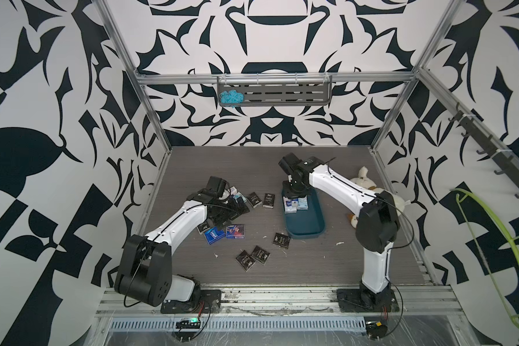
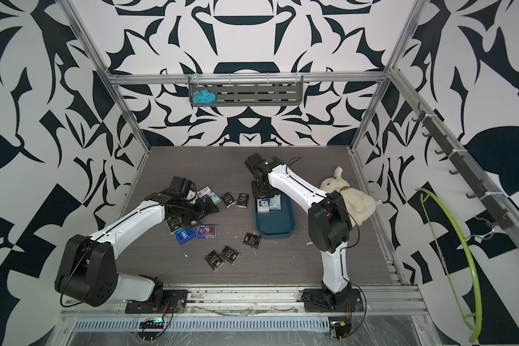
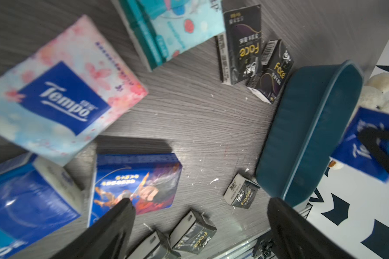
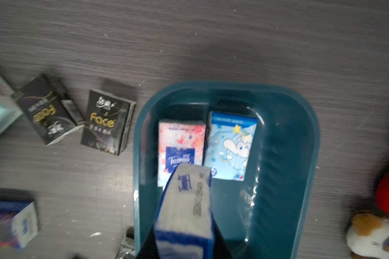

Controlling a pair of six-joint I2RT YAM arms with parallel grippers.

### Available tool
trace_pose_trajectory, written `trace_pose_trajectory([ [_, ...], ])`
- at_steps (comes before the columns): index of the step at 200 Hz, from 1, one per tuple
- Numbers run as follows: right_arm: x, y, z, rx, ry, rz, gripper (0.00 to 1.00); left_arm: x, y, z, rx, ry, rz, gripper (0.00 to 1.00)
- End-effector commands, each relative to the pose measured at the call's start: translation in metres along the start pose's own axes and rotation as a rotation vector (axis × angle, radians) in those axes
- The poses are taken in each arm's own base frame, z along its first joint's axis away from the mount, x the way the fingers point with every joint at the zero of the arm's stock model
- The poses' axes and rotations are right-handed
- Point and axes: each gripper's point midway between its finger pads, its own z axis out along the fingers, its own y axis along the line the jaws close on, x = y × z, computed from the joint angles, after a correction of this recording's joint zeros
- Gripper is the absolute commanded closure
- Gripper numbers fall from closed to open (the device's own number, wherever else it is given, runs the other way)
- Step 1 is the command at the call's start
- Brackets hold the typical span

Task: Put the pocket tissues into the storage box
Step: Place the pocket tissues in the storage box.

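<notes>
The storage box (image 1: 307,223) (image 2: 276,224) is a dark teal tub right of centre. Two pocket tissues lie flat at its far end: a pink-white packet (image 4: 181,143) and a light blue cartoon packet (image 4: 231,143). My right gripper (image 4: 184,226) (image 1: 291,194) hangs over that end, shut on a blue-white packet (image 4: 185,201) held edge-on. My left gripper (image 3: 201,203) (image 1: 232,211) stands open and empty above the left cluster: a pink-white packet (image 3: 61,96), a teal one (image 3: 166,27) and blue ones (image 1: 214,235) (image 1: 235,231). Black packets (image 1: 253,199) (image 1: 281,239) (image 1: 252,257) lie scattered.
A cream plush toy (image 2: 351,197) lies against the right wall behind my right arm. A grey slotted shelf (image 1: 285,93) with blue yarn (image 1: 229,97) hangs on the back wall. A green hoop (image 1: 492,254) and a hook rail (image 1: 486,143) are outside the right frame.
</notes>
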Motion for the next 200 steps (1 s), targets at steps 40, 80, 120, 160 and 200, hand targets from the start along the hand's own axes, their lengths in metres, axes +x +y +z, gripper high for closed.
trace_pose_trajectory([
  [40,-0.014,-0.026,0.015,0.223,0.05,-0.144,0.81,-0.002,0.003,-0.009,-0.034,-0.037,0.015,0.01],
  [80,-0.018,-0.013,0.026,0.175,0.061,-0.144,0.71,0.002,0.01,-0.012,-0.048,-0.053,-0.002,0.01],
  [120,-0.025,0.007,0.014,0.047,0.02,-0.09,0.55,0.003,0.013,-0.014,-0.052,-0.067,-0.007,0.01],
  [160,-0.019,0.029,-0.004,-0.125,0.003,-0.022,0.54,0.002,0.012,-0.015,-0.049,-0.073,-0.006,0.01],
  [200,-0.011,0.032,-0.021,-0.192,-0.027,0.063,0.55,0.003,0.015,-0.017,-0.055,-0.079,-0.003,0.01],
])
